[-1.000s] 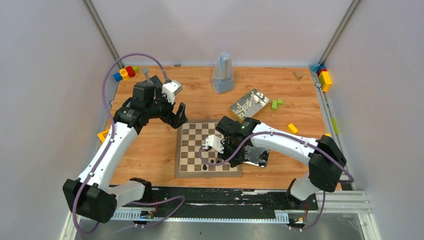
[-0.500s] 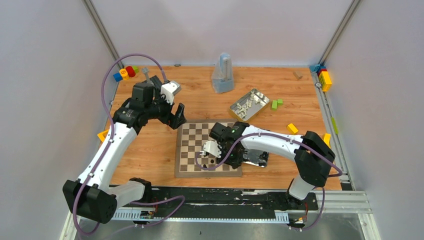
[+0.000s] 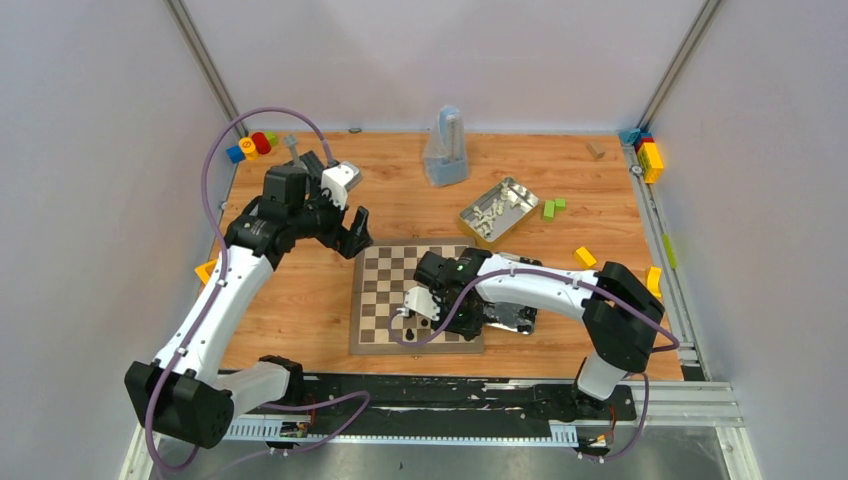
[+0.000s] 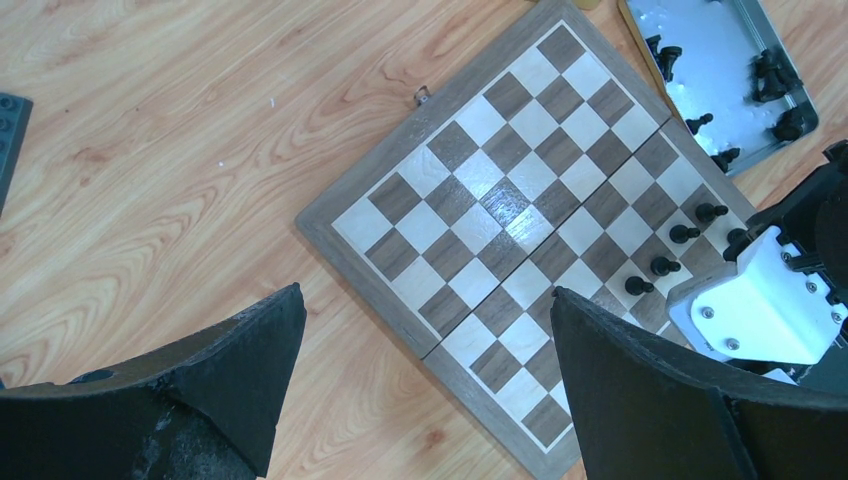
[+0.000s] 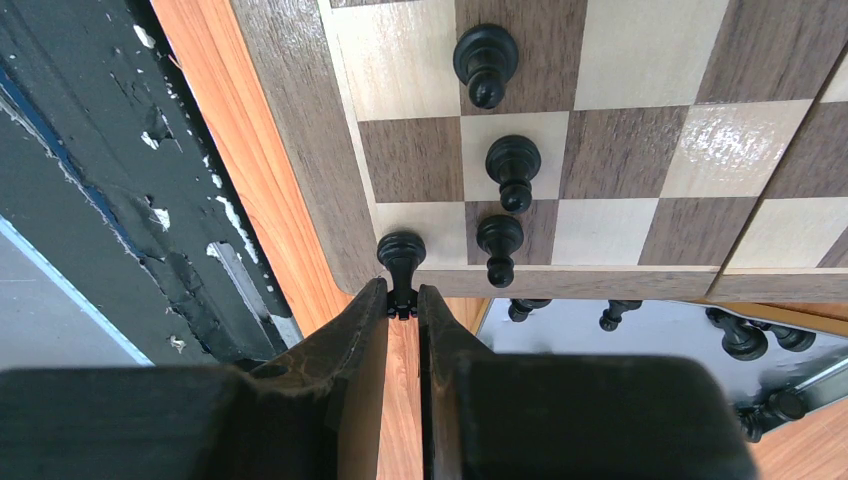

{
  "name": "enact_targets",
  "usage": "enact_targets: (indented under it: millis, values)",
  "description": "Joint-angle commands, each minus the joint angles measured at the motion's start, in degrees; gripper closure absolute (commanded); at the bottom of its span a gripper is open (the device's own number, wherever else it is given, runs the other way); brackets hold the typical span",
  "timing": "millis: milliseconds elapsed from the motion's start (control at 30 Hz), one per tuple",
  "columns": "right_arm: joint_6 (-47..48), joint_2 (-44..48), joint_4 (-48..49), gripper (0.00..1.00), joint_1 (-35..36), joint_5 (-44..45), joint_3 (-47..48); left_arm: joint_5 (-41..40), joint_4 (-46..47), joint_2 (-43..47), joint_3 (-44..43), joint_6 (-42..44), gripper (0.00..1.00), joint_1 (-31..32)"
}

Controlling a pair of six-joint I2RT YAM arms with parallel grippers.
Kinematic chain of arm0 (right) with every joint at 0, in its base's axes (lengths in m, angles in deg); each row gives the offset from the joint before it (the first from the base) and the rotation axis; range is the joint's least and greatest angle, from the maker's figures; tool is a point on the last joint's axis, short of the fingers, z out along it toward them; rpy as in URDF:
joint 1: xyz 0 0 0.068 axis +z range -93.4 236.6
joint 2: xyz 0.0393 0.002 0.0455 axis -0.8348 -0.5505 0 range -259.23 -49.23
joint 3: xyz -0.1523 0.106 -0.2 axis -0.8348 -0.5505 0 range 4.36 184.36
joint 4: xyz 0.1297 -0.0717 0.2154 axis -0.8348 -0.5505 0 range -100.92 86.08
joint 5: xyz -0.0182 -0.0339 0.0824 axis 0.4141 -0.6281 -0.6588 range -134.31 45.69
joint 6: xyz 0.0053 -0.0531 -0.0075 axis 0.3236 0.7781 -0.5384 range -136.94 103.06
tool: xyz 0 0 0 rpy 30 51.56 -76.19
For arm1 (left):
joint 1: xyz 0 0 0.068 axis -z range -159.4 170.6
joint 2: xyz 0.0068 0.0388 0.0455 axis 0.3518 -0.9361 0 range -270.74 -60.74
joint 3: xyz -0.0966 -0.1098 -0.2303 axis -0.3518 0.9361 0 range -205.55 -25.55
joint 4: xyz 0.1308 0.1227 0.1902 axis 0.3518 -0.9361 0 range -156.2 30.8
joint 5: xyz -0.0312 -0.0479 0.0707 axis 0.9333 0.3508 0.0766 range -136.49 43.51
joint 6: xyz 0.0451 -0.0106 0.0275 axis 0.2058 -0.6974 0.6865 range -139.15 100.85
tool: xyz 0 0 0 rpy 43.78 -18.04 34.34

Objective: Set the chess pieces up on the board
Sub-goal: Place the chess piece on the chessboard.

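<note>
At the board's near edge, only the right wrist view shows the right end effector [image 5: 402, 298] pinching a glossy black pawn [image 5: 400, 255] by its narrow top. The pawn's round base is over the light corner square of the board [image 5: 300, 150]. From above, the wrist hides this grip. Three more black pawns [image 5: 513, 165] stand on checkered squares just beyond. The left wrist view shows the wooden board lying flat on the wood-grain worktop [image 4: 150, 150], with a shiny metal tin [image 4: 735, 110] of black pieces beside it. Over the far corner hangs the left end effector [image 4: 425, 305], spread wide and holding nothing. Farther back is another tin [image 3: 520, 193] of pale pieces.
</note>
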Motion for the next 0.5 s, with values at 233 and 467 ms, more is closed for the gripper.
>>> enact_targets:
  millis: [233, 467]
  values:
    - [-1.32, -1.09, 0.84, 0.86, 1.28, 2.7, 1.29, 1.5, 0.89, 2.0, -1.29, 0.42, 0.0, -0.33]
    - [-1.38, -1.03, 0.8, 0.82, 1.42, 3.42, 1.83, 1.58, 0.9, 2.07, -1.03, 0.63, 0.0, -0.33]
